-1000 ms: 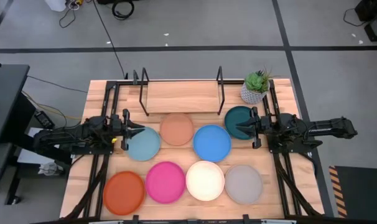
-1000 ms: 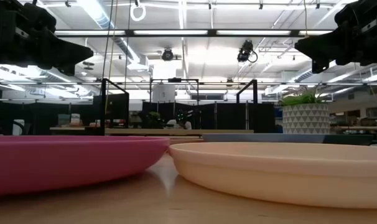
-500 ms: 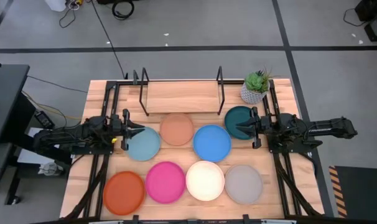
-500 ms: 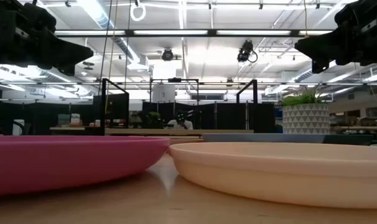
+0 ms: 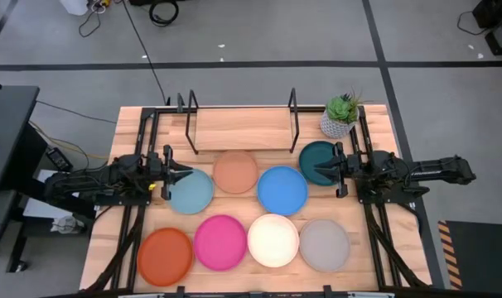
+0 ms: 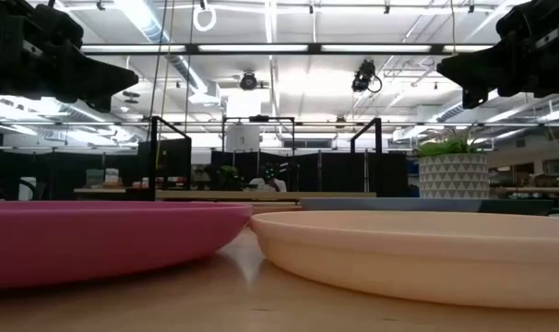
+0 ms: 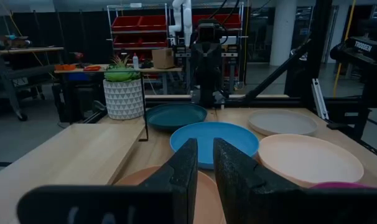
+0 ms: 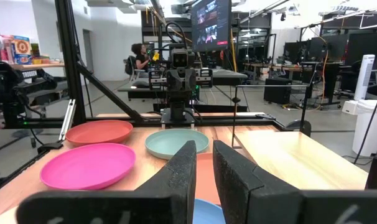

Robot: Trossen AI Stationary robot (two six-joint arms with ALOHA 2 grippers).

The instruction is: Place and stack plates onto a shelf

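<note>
Eight round plates lie flat on the wooden table in the high view. In the far row are light blue (image 5: pixel 190 191), peach (image 5: pixel 235 171), blue (image 5: pixel 282 189) and dark teal (image 5: pixel 318 159). In the near row are orange (image 5: pixel 165 255), magenta (image 5: pixel 220 242), cream-white (image 5: pixel 273 240) and grey (image 5: pixel 324 245). The shelf (image 5: pixel 241 129) stands bare at the far edge, between its black wire uprights. My left gripper (image 5: pixel 185 172) (image 7: pixel 205 142) hovers slightly open above the light blue plate's far-left rim. My right gripper (image 5: pixel 320 166) (image 8: pixel 204 144) hovers slightly open above the dark teal plate. The two point toward each other.
A small potted plant (image 5: pixel 342 116) stands at the far right, beside the shelf's right upright and just beyond the dark teal plate. Black frame rails run along the table's left (image 5: pixel 143 157) and right (image 5: pixel 369 207) sides. In the low view both arms hang well above the plates.
</note>
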